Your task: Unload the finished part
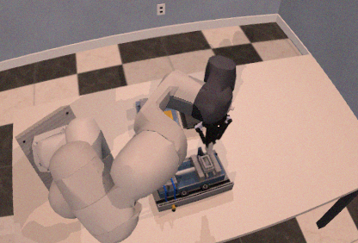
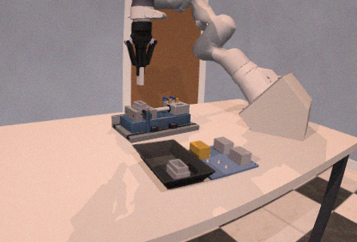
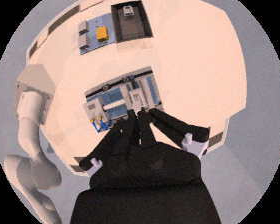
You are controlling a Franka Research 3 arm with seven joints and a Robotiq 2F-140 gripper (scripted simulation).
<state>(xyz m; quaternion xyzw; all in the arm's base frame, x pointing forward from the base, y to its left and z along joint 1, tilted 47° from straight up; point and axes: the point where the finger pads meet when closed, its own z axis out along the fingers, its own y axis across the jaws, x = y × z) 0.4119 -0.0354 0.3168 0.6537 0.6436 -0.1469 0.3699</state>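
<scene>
table (image 2: 64, 163), vise (image 2: 154, 117), tray (image 2: 148, 156), fixture plate (image 2: 240, 168)

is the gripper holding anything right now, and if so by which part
Nothing is held. The black two-finger gripper hangs shut in the air high above the blue vise, its white fingertips pressed together.

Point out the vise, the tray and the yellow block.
vise (image 2: 151, 117): exterior view, on its blue body.
tray (image 2: 148, 151): exterior view, on its dark floor.
yellow block (image 2: 200, 148): exterior view, on its top face.
</scene>
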